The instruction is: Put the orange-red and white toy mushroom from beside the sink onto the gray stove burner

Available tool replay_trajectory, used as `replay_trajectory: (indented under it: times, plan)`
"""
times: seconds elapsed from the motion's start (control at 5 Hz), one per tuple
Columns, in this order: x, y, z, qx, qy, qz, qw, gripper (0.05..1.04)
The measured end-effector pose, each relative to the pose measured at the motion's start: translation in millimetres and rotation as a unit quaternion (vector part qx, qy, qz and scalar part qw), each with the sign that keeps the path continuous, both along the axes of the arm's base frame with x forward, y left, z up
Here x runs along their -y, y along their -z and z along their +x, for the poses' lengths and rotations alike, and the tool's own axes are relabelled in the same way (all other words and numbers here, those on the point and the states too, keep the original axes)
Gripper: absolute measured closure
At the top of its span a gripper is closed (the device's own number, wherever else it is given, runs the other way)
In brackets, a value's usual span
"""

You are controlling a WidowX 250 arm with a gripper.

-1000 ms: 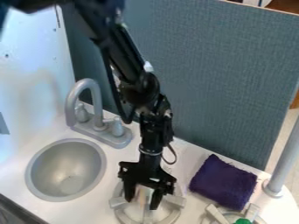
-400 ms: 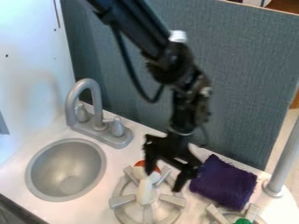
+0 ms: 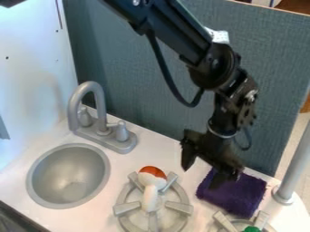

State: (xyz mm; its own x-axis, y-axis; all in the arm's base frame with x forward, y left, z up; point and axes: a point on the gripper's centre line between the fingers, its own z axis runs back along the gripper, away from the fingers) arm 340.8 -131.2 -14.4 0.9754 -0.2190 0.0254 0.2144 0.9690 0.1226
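Note:
The black gripper [image 3: 201, 176] hangs open over the left part of a purple cloth [image 3: 236, 190], one finger in front of the cloth and the other to its left over the white counter. Nothing is between its fingers. To its lower left, a toy with a red-and-white rounded top and a pale stem [image 3: 151, 186] lies on the grey stove burner [image 3: 126, 208], apart from the gripper.
A round grey sink [image 3: 68, 176] is at the left, with a grey faucet [image 3: 91, 88] behind it. A grey post [image 3: 295, 167] stands at the right. A second burner holding something green [image 3: 251, 229] is at the bottom edge. A blue-grey panel [image 3: 260, 81] rises behind the counter.
The gripper has moved up and right, from over the burner to the purple cloth. The red-and-white toy on the burner has come into plain sight.

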Motion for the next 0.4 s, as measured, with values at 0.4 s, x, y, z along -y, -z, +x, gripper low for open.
replay_trajectory:
  times: [0.4]
  plan:
    - [4.4, -5.1, 15.9, 0.025, -0.016, -0.039, 0.9988, 0.083]
